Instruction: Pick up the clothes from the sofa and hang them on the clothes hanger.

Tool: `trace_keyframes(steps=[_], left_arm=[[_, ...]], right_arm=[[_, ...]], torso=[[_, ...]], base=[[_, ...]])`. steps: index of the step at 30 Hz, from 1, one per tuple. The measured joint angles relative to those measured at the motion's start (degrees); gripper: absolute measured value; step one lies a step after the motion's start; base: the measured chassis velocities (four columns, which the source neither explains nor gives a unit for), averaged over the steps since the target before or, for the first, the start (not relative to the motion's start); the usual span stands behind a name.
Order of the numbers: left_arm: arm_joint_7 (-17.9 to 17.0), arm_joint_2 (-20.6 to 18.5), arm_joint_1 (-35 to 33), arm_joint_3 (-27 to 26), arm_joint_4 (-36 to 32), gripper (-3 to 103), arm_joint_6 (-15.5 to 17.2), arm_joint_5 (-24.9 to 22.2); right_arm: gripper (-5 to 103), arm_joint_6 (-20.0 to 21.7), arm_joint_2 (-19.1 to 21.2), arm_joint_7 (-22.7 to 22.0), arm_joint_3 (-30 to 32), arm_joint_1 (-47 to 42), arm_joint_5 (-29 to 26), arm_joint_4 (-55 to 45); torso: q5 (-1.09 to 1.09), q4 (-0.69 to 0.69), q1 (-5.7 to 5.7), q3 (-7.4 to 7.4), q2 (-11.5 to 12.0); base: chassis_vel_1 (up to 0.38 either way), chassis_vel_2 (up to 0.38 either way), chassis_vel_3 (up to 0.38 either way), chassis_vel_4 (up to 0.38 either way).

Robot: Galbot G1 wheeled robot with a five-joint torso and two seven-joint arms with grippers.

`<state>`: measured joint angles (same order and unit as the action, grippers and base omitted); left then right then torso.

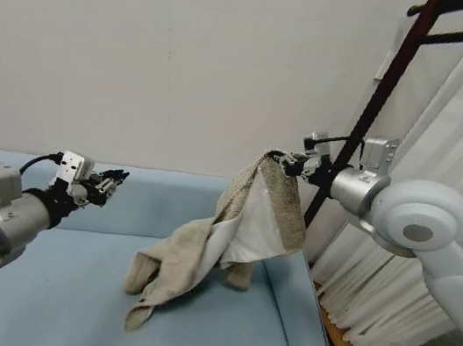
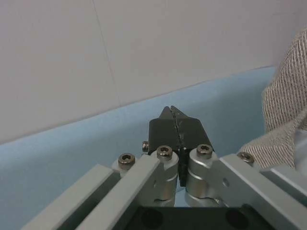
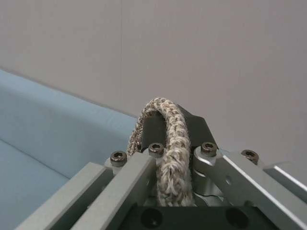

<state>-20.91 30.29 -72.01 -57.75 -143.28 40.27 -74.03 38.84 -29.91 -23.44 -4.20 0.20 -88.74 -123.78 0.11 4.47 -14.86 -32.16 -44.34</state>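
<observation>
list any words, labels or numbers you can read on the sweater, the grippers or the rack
None: no text can be read in any view.
The sweater, held by the right gripper, shows no tag or print.
The left gripper, its fingers shut on nothing, and the rack bear no marks.

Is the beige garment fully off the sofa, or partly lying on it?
Partly on it. The right hand grips the garment at the top; its lower end lies on the sofa.

Head camera overlooks the sofa (image 1: 61,287); wrist cameras closely face it.
</observation>
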Motion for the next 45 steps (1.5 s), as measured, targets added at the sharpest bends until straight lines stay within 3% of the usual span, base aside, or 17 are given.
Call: trace_keyframes(steps=[3, 6, 8, 11, 12, 13, 16, 17, 18, 20, 22, 27, 31, 35, 45], left_arm=[[-0.2, 2.3, -0.9, 3.0, 0.0, -2, 0.1, 0.6], [1.3, 8.5, -3.5, 7.6, 0.5, 12, -1.0, 2.1], [2.4, 10.2, -3.9, 8.7, 1.0, 18, -1.2, 2.4], [9.7, 14.0, -3.7, 14.1, 5.8, 28, -3.6, 7.2], [9.7, 14.0, -3.7, 14.1, 5.8, 28, -3.6, 7.2], [14.2, 14.8, -3.1, 16.9, 9.4, 33, -6.0, 10.6], [22.5, 16.4, 0.0, 26.6, 21.0, 50, -13.6, 17.7], [22.5, 16.4, 0.0, 26.6, 21.0, 50, -13.6, 17.7], [24.7, 17.0, 0.9, 29.2, 24.1, 50, -16.5, 19.2], [29.4, 18.2, 2.1, 32.3, 28.3, 61, -20.6, 21.3], [32.1, 19.6, 2.3, 33.7, 29.9, 72, -22.2, 21.3], [34.0, 21.2, 3.5, 36.5, 31.5, 82, -22.9, 20.8], [34.1, 23.4, 8.6, 41.0, 34.7, 99, -23.1, 20.5], [32.8, 25.2, 11.6, 43.3, 37.1, 101, -22.5, 20.8], [31.8, 27.1, 12.7, 44.9, 40.7, 91, -22.1, 22.4]], right_arm=[[1, 0.0, -0.5, 0.1, -1.4, 1.5, -0.1, 0.7], [1, 0.1, -1.2, 0.3, -3.0, 2.8, 0.0, 1.1], [1, 0.2, -1.7, 0.1, -3.2, 3.2, 0.0, 0.9], [1, 0.6, -3.8, -1.2, -3.9, 4.1, -0.1, 0.7], [1, 0.6, -3.8, -1.2, -3.9, 4.1, -0.1, 0.7], [1, 0.6, -4.7, -1.5, -4.4, 4.4, -0.1, 0.7], [1, 0.6, -6.9, -1.6, -6.7, 4.7, 0.7, 1.2], [1, 0.6, -6.9, -1.6, -6.7, 4.7, 0.7, 1.2], [1, 0.6, -7.7, -1.6, -7.3, 4.7, 1.2, 1.5], [1, 0.6, -9.7, -1.5, -8.5, 4.7, 2.5, 2.8], [1, 0.6, -11.9, -0.9, -9.7, 4.8, 3.9, 4.4], [1, 0.5, -14.4, 0.3, -11.4, 4.9, 6.3, 6.4], [1, 0.4, -15.4, 0.3, -12.0, 4.8, 6.6, 6.8], [1, 0.4, -15.9, 0.3, -12.2, 5.2, 6.6, 7.0], [1, 0.4, -15.9, 0.2, -12.4, 5.2, 6.3, 6.7]], torso=[[-0.03, 0.00, 0.00, 0.00, 0.0], [-0.04, -0.02, -0.01, -0.01, 0.0], [-0.04, -0.02, 0.00, 0.00, 0.0], [-0.03, -0.02, 0.00, 0.00, 0.0], [-0.03, -0.02, 0.00, 0.00, 0.0], [-0.01, -0.02, 0.00, 0.00, 0.0], [-0.05, 0.00, -0.01, -0.01, 0.0], [-0.05, 0.00, -0.01, -0.01, 0.0], [-0.05, 0.00, -0.01, -0.01, 0.0], [-0.05, 0.01, -0.01, -0.01, 0.0], [-0.02, -0.01, -0.01, -0.01, 0.0], [-0.03, -0.05, -0.01, -0.01, 0.0], [-0.03, 0.01, -0.01, -0.01, 0.0], [-0.02, 0.02, -0.01, 0.00, 0.0], [-0.02, -0.02, 0.00, 0.00, 0.0]], base=[[0.000, 0.000, 0.000, 0.000], [0.000, 0.000, 0.000, 0.000], [0.000, 0.000, 0.000, 0.000], [0.000, 0.000, 0.000, 0.000], [0.000, 0.000, 0.000, 0.000], [0.000, 0.000, 0.000, 0.000], [0.000, 0.000, 0.000, 0.000], [0.000, 0.000, 0.000, 0.000], [0.000, 0.000, 0.000, 0.000], [0.000, 0.000, 0.000, 0.000], [0.000, 0.000, 0.000, 0.000], [0.000, 0.000, 0.000, 0.000], [0.000, 0.000, 0.000, 0.000], [0.000, 0.000, 0.000, 0.000], [0.000, 0.000, 0.000, 0.000]])
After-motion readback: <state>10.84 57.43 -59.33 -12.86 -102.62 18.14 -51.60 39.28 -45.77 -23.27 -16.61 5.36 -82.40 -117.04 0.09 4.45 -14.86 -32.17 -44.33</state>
